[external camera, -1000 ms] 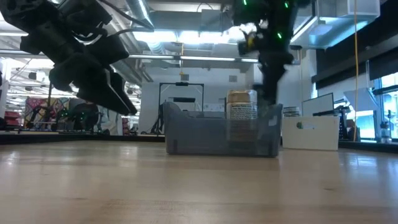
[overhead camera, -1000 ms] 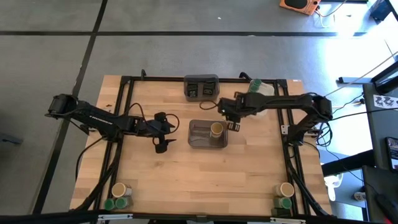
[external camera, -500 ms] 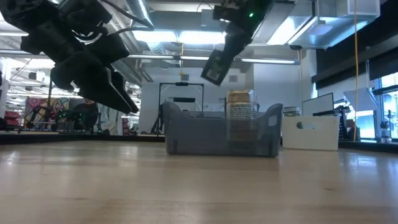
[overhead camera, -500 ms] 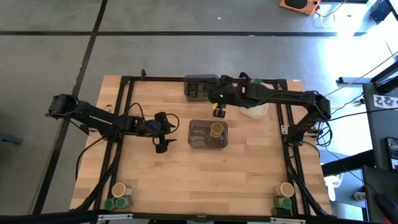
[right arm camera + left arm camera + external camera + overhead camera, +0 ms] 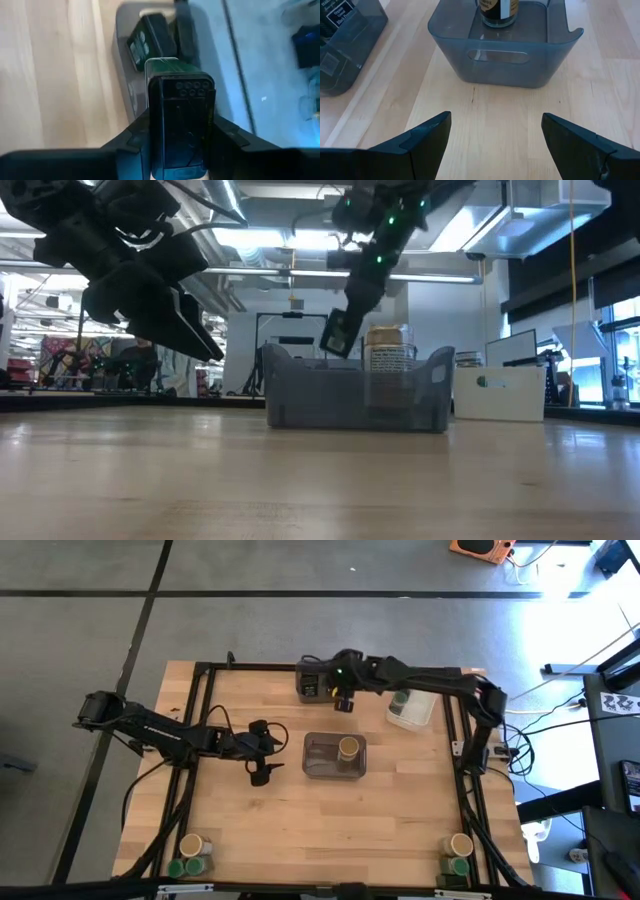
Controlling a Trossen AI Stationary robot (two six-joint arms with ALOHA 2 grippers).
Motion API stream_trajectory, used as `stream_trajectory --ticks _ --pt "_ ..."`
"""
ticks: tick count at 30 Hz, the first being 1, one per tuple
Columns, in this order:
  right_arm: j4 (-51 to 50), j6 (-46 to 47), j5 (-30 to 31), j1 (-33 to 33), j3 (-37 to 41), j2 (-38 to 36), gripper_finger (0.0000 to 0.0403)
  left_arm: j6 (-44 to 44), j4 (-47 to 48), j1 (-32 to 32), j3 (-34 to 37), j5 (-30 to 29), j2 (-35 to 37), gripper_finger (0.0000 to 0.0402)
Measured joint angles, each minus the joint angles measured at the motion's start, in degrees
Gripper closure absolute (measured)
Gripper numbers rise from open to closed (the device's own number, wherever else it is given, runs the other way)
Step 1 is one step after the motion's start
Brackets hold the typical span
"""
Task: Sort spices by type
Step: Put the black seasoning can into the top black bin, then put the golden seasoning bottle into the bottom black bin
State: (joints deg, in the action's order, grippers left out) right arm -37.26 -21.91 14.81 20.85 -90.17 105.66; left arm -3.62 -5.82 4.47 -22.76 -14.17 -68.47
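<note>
My right gripper [image 5: 345,697] is shut on a small dark rectangular tin [image 5: 182,125] and holds it in the air by the near edge of the far grey bin [image 5: 325,681], which has more dark tins [image 5: 150,41] in it. A tan-lidded jar [image 5: 348,747] stands upright in the middle grey bin [image 5: 318,758]. Left of that bin, my left gripper [image 5: 262,756] hangs open above the table, nothing between its fingers [image 5: 427,135]. My right gripper pinches the tin by its two long sides [image 5: 153,137], one finger [image 5: 132,142] on each. The fingers slant down toward the far bin and run along the tin. The tin's end with the shaker holes [image 5: 190,85] faces back toward the gripper. It hangs tilted [image 5: 338,332], lifted clear.
A white tray [image 5: 420,716] with a green-lidded jar [image 5: 402,700] sits right of the far bin. Tan- and green-lidded jars stand at the near left [image 5: 190,854] and near right [image 5: 458,852] corners. Black frame rails [image 5: 200,720] run along the table's sides. Bare wood lies near the front.
My right gripper has carried the dark tin from beside the middle bin's right end toward the table's far edge and somewhat left, up to the far bin. It has tipped and rolled on the way, so the tin now hangs slanted.
</note>
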Motion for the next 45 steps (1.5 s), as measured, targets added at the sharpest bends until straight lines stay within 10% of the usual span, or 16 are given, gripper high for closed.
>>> stream_trajectory --ticks 28,45 --pt "-1.49 0.51 -2.36 2.95 -0.09 9.80 0.0268 0.11 0.13 0.00 0.00 0.00 0.00 0.0092" --pt "-7.59 9.32 0.19 -1.57 -0.07 1.83 0.0139 1.14 0.12 0.00 0.00 0.02 0.00 0.0092"
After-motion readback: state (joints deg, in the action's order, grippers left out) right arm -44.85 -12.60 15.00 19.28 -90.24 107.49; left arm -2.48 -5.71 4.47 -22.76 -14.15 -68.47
